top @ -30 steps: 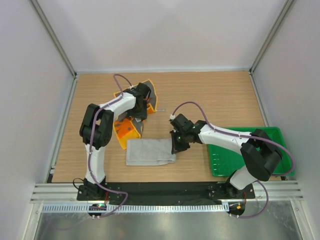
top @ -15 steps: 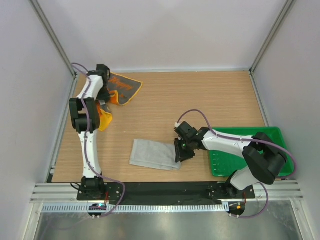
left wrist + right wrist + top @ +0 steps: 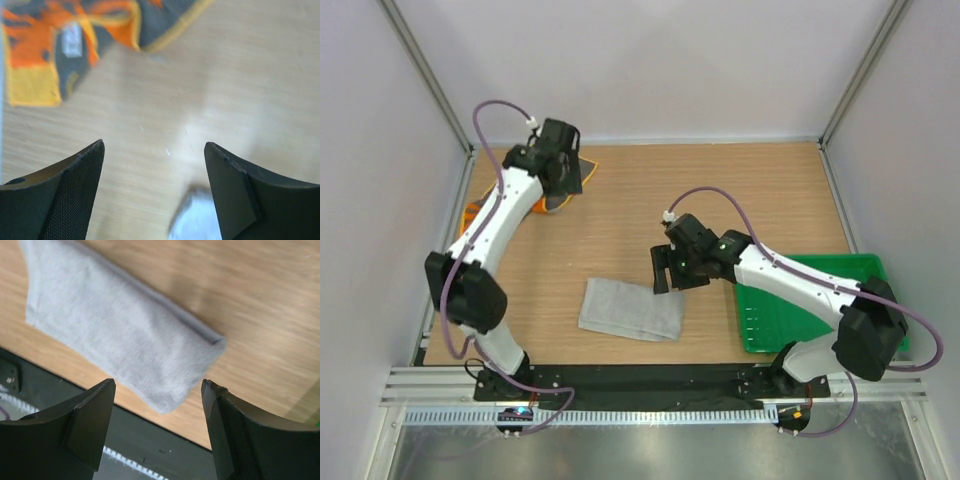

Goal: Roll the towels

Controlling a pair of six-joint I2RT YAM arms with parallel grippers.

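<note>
The light grey towel (image 3: 630, 310) lies folded into a long flat band near the front middle of the table. My right gripper (image 3: 666, 272) hangs open just above its right end; in the right wrist view that end of the light grey towel (image 3: 120, 335) shows between the spread fingers (image 3: 92, 425) of the right gripper (image 3: 159, 385), untouched. The dark grey towel with orange print (image 3: 75, 35) lies crumpled in the far left corner. My left gripper (image 3: 154, 145) is open over bare wood just short of it. From above, the left gripper (image 3: 563, 178) covers most of the dark towel (image 3: 548, 204).
A green plastic tray (image 3: 820, 275) sits at the right front, under the right arm. White walls close off the left, far and right sides. A black base strip (image 3: 650, 378) runs along the near edge, close to the grey towel.
The left arm carried the dark towel from mid-table to the far left corner and let it go. The right gripper opened and lifted off the grey towel's right end.
</note>
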